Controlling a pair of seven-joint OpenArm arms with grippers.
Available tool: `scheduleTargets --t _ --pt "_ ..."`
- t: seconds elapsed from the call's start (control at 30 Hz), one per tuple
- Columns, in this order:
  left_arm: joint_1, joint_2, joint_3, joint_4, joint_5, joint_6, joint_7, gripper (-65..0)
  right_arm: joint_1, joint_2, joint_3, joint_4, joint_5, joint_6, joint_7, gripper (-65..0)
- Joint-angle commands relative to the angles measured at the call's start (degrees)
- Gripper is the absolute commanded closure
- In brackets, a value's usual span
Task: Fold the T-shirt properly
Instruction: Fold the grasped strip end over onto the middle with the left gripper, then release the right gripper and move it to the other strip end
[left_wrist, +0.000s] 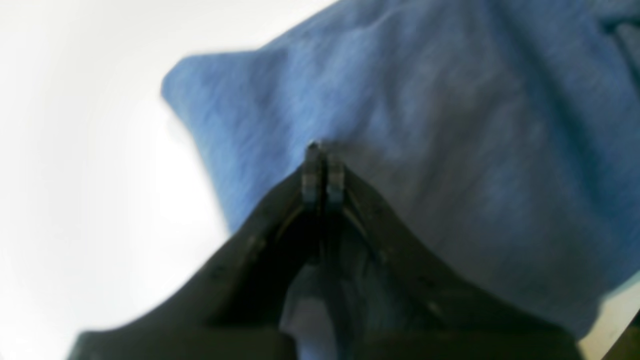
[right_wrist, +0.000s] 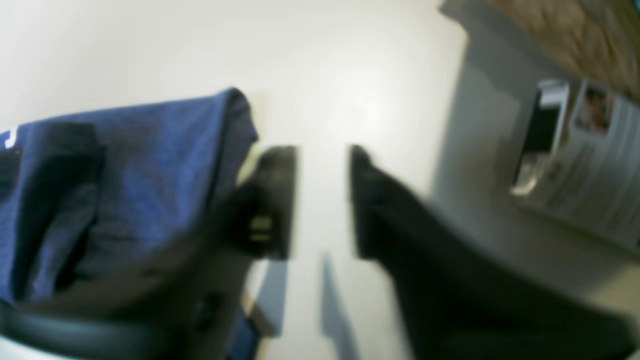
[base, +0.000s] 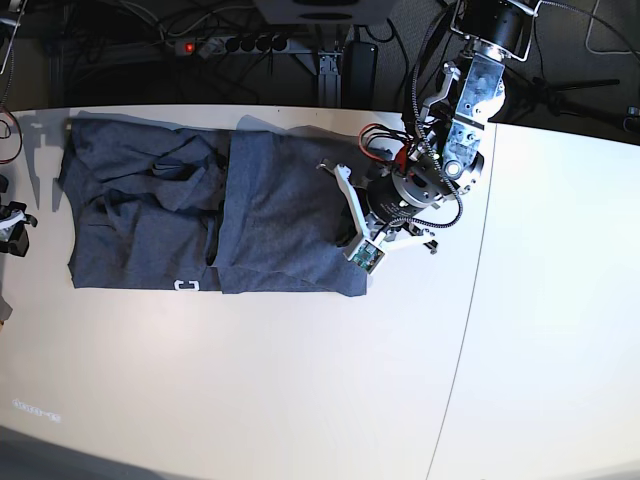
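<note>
Blue-grey T-shirt (base: 200, 215) flat on bench (base: 300, 380), long axis left-right. Left end effector (left_wrist: 322, 172) pinched together at shirt's right edge, gripping nothing; right end effector (right_wrist: 322, 200) apart beside left edge.

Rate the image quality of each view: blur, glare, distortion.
Left wrist: soft all over, T-shirt weave smeared, table washed out white. Right wrist: heavy blur, right pincer edges streaked, table glaring. Base: sharpest view, wide-angle bending at the edges, hard shadows beside the T-shirt.
</note>
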Motion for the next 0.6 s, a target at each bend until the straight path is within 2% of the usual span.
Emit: scheduleTargets --t 0.0,0.03,0.17,0.27,0.33,0.43,0.57 --pt "-0.4 -0.1 -0.1 0.9 -0.7 -1.1 -1.0 0.0 0.6 2.0 0.6 -0.6 1.6 3.6 0.3 -29.5" --pt "-0.3 -0.4 -0.1 0.9 -0.7 -1.1 -0.9 0.0 0.7 2.1 0.6 -1.9 2.4 3.6 -0.5 -31.6" --pt "-0.1 -0.8 -0.1 0.9 -0.7 -1.1 -0.8 0.0 0.6 2.0 0.2 -6.4 8.9 6.2 -5.6 -31.9" --pt "0.0 -0.8 -0.1 0.9 -0.7 -1.1 -0.8 0.0 0.6 2.0 -1.6 -7.8 11.4 7.1 -9.5 -31.9" --pt "0.0 -0.8 -0.1 0.9 -0.7 -1.1 -0.8 0.0 0.6 2.0 -3.4 -8.0 11.8 7.1 -10.1 -31.9" --pt "0.0 -0.8 -0.1 0.9 -0.7 -1.1 -0.8 0.0 0.7 1.8 -5.6 -8.1 13.3 7.1 -10.1 -36.1" --pt "0.0 -0.8 -0.1 0.9 -0.7 -1.1 -0.6 0.0 0.8 1.5 -9.1 -8.0 14.1 7.6 -10.1 -36.2"
